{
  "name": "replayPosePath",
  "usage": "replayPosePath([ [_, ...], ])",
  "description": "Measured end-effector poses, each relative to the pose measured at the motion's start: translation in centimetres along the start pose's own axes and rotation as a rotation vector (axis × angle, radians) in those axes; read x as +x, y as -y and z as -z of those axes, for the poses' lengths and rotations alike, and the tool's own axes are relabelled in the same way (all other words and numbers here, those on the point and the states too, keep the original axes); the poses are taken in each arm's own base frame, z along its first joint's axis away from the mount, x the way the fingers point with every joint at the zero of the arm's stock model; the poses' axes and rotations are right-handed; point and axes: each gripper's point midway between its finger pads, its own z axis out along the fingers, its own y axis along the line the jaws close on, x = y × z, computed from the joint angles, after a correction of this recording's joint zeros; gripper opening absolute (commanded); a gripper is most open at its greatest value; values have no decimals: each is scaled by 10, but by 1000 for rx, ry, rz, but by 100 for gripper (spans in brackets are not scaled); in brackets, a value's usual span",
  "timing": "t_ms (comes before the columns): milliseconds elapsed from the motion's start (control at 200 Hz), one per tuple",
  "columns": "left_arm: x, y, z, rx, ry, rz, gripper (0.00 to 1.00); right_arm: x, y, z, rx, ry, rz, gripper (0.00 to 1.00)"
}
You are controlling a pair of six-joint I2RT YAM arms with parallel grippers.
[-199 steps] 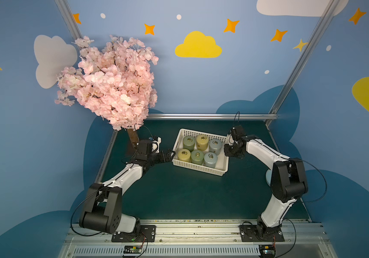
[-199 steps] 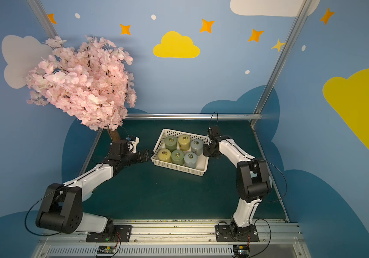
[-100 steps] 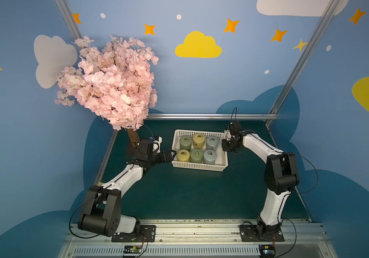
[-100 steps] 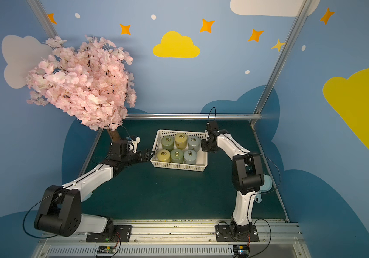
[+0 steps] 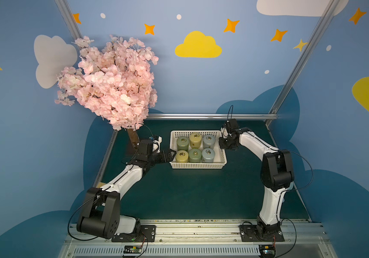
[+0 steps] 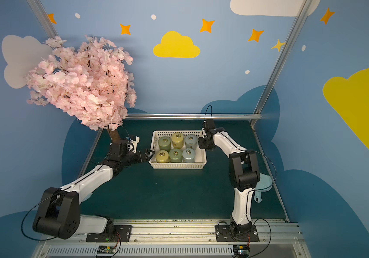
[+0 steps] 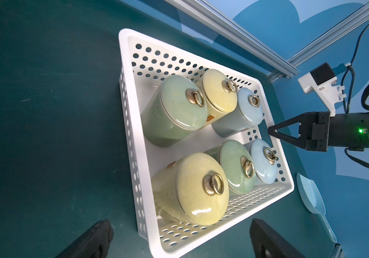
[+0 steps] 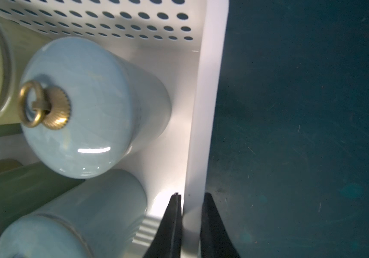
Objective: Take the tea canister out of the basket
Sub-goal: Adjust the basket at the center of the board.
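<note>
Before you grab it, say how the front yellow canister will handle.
The yellow canister looks glazed and glossy, so probably slippery and breakable. Its lid seems separate; lifting by the ring may pull only the lid.

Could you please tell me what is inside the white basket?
The basket holds six lidded canisters in two rows of three: two green, two yellow, two blue. Their lids hide any contents; the floor beneath them is covered.

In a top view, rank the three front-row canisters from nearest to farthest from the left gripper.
1. The front yellow canister: basket end beside the left gripper.
2. The front green canister: middle of the row.
3. The front blue canister: opposite end.
</note>
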Motion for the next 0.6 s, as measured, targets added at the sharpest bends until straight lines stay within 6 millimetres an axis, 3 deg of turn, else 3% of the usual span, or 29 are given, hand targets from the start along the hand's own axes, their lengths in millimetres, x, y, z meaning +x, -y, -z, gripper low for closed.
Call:
replayPosePath([
  [285,9,7,-2,-21,-38,-34,100,0,-4,0,-7,0,2,45],
  [446,2,24,-3,-21,-40,-88,100,-1,-7,7,-25,10,2,55],
  [601,-6,35,-5,-36,-49,-139,100,-2,-12,29,-48,52,10,62],
])
